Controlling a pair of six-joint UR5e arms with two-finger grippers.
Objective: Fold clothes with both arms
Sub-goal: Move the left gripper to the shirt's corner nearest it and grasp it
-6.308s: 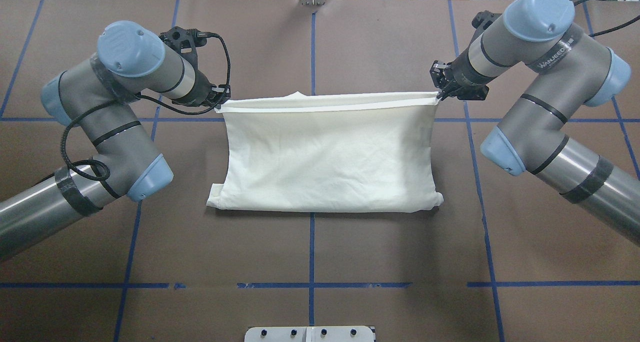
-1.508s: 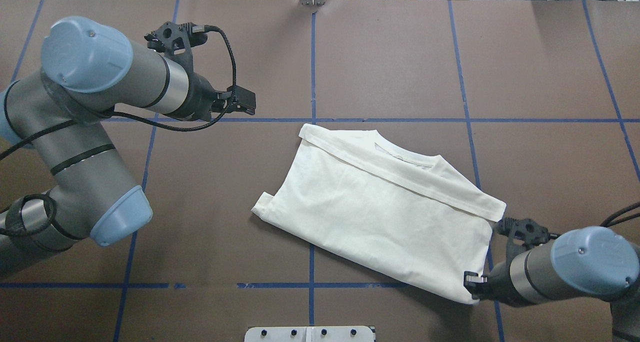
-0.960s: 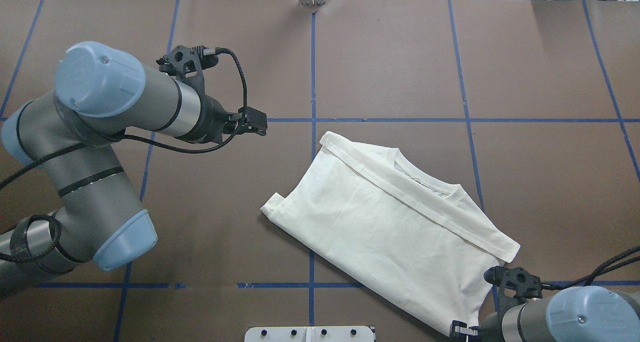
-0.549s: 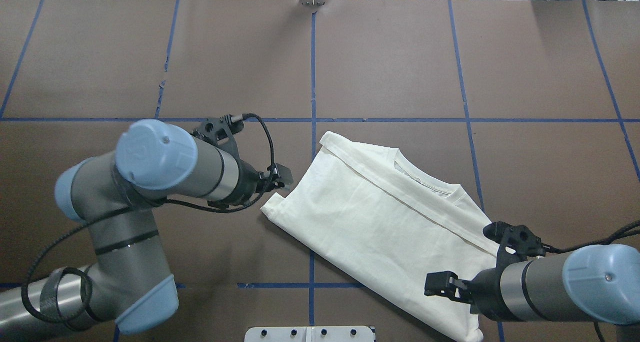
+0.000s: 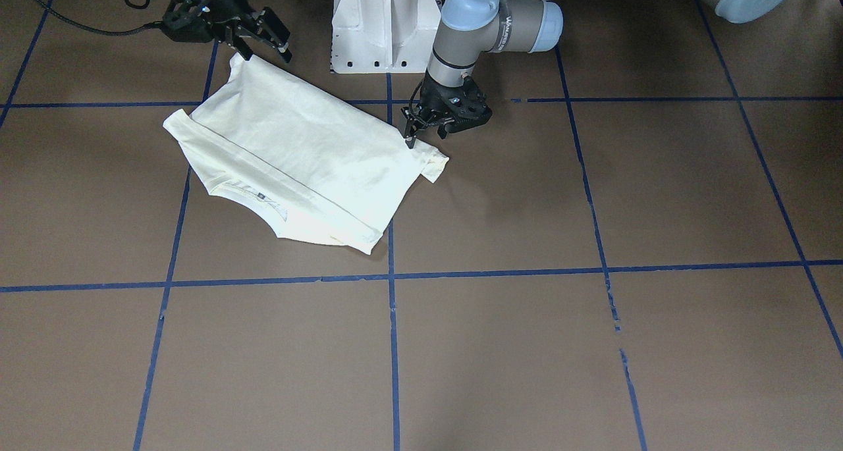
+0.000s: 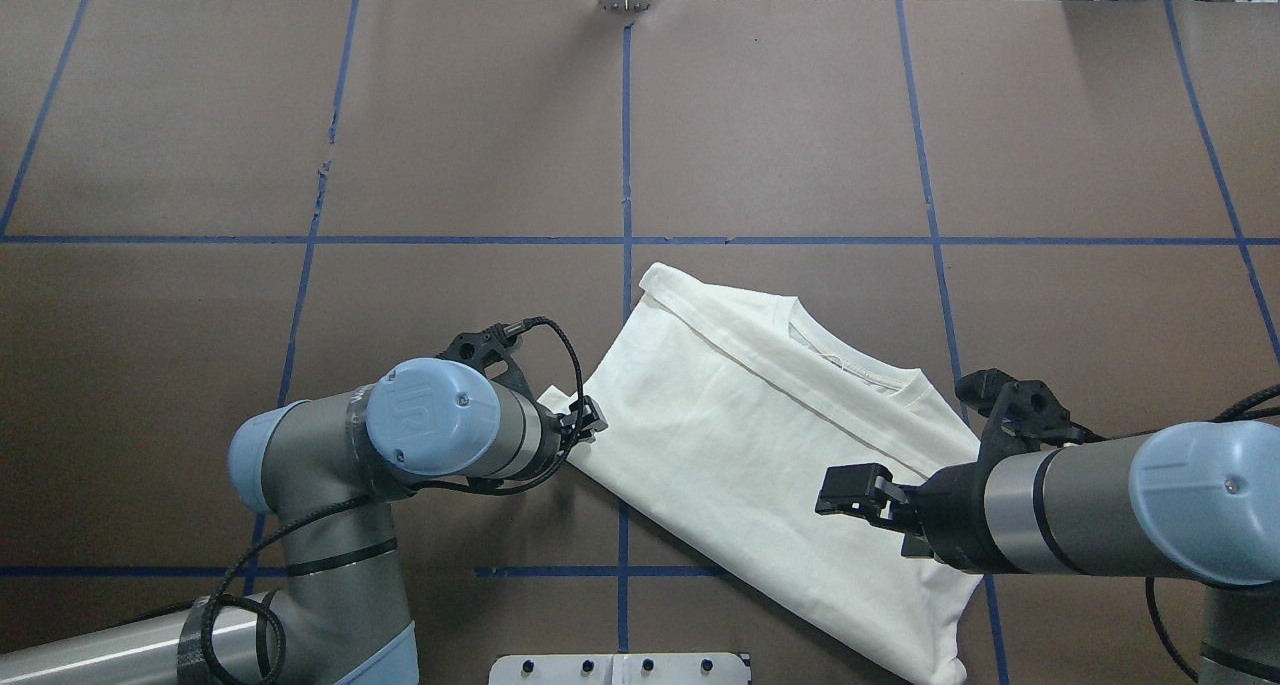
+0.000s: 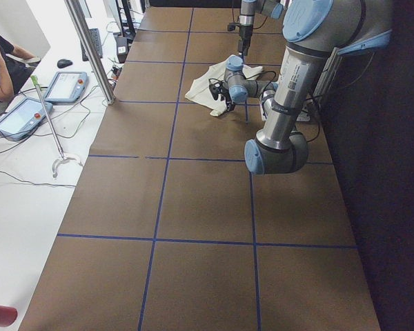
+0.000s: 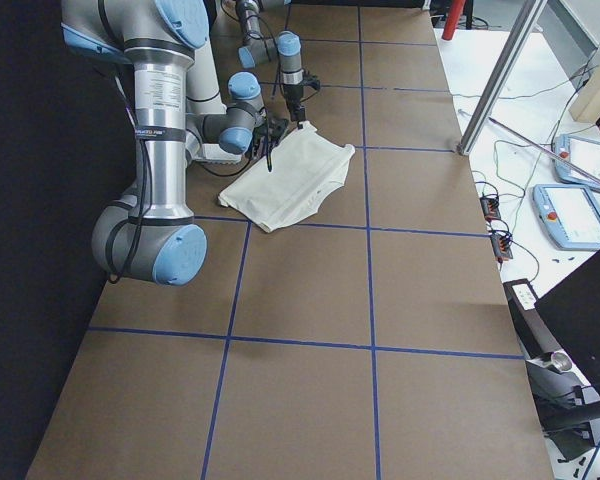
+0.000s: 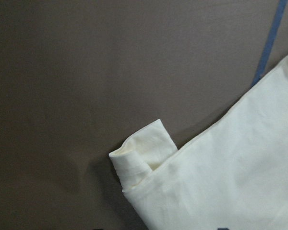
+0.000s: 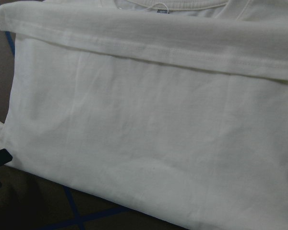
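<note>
The cream-white T-shirt lies folded and slanted on the brown table, plain side up, with the ribbed collar at its far edge; the print is hidden. It also shows in the front view. My left gripper is at the shirt's left corner, next to a folded sleeve cuff; in the front view its fingers look spread, one tip touching the cloth. My right gripper hovers open and empty over the shirt's near right part; it also shows in the front view.
The white pedestal base stands at the robot's side of the table, close to the shirt. A metal plate sits at the near edge. Blue tape lines grid the brown cover. An operator and control tablets are beside the table.
The shirt was dragged from square to slanted and let go. Since half a second ago the left arm swung nearer the base, its gripper still at the corner; the right gripper moved further over the shirt.
</note>
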